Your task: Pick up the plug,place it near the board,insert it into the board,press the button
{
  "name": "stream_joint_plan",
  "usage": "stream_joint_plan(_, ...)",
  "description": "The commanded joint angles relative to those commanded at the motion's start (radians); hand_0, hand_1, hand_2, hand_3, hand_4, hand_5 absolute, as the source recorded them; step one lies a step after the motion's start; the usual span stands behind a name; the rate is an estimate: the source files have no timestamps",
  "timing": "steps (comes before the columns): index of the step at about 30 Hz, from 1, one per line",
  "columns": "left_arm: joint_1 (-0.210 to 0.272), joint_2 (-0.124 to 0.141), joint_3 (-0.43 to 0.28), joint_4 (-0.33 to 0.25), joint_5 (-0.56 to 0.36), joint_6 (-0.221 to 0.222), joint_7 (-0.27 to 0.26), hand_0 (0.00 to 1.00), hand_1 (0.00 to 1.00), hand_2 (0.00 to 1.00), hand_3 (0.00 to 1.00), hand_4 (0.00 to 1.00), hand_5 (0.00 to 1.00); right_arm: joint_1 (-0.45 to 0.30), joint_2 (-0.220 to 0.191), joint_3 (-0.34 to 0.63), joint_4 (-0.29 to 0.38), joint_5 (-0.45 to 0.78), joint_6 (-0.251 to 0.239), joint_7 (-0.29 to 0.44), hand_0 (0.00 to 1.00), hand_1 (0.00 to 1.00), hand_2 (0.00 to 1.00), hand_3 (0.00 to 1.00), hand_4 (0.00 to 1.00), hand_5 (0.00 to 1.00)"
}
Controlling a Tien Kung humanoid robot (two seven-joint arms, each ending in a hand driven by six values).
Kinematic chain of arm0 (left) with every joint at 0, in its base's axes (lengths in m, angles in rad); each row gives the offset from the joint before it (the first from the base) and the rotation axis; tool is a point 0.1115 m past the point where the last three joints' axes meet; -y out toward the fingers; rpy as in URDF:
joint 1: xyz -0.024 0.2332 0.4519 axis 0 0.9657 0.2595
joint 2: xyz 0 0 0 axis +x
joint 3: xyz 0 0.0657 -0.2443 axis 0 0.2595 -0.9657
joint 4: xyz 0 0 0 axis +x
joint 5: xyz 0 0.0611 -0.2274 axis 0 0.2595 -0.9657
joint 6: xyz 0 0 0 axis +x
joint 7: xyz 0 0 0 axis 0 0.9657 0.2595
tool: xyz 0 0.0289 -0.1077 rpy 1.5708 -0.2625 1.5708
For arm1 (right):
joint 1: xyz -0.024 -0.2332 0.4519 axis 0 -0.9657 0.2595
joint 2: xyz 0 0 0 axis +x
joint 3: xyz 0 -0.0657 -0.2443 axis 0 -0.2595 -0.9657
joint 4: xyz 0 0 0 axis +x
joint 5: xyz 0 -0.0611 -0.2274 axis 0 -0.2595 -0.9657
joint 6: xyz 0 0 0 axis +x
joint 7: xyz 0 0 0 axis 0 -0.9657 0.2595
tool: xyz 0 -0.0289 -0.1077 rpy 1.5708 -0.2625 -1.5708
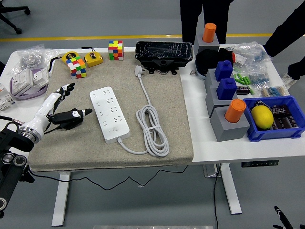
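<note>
A: Any print or brand legible?

B: None readable. Power strip (110,114) plain white, socket faces up, markings too small to make out. Clear bags at the far right too blurred to read.

A: Plug position?

B: White plug (138,71) flat on the grey mat (176,119), far part, just in front of the black wrapped box (164,51). Head toward the far edge, long axis running far-to-near with a slight lean. Cable (151,125) trailing toward the near side, gathered in a loose oval coil right of the strip, then curving back into the strip's near end.

A: Strip orientation?

B: Long axis far-to-near, near end swung a little to the right. Button at the near end. Plug and strip apart, not touching.

A: Hands?

B: Left hand (64,109) over the mat's left part, left of the strip, near it without contact. Fingers (69,88) spread and relaxed, holding nothing. Right hand only a sliver at the lower right corner, below the tabletop (209,148); fingers not assessable.

A: Surroundings?

B: Two colour cubes (115,49) and yellow tape measures (93,59) at the mat's far edge. Grey blocks with orange cylinders (235,110) and blue pieces to the right, blue bin (275,119) with a yellow object inside. Person standing at the far side, hands out of sight.
</note>
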Motion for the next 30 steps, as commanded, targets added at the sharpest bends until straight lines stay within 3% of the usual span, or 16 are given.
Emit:
stream_joint_plan(8,-0.015,0.006,0.006,0.032,0.042,-0.004,0.018,0.998,0.998,0.998,0.998,0.998,0.247,0.001,0.000,0.000,0.000,0.002,-0.001,0.001,0.781,0.730,0.712,0.734,0.998,0.944)
stream_joint_plan(24,-0.022,0.001,0.026,0.090,0.195,0.040,0.044,0.998,0.998,0.998,0.998,0.998,0.206,0.001,-0.003,-0.001,0.000,0.002,0.000,0.001,0.781,0.730,0.712,0.733,0.998,0.943)
stream_joint_plan(30,-0.025,-0.001,0.032,0.107,0.236,0.029,0.048,0.998,0.998,0.996,0.987,0.998,0.184,0.003,-0.005,-0.005,0.000,0.004,0.000,0.000,0.781,0.731,0.712,0.734,0.998,0.944)
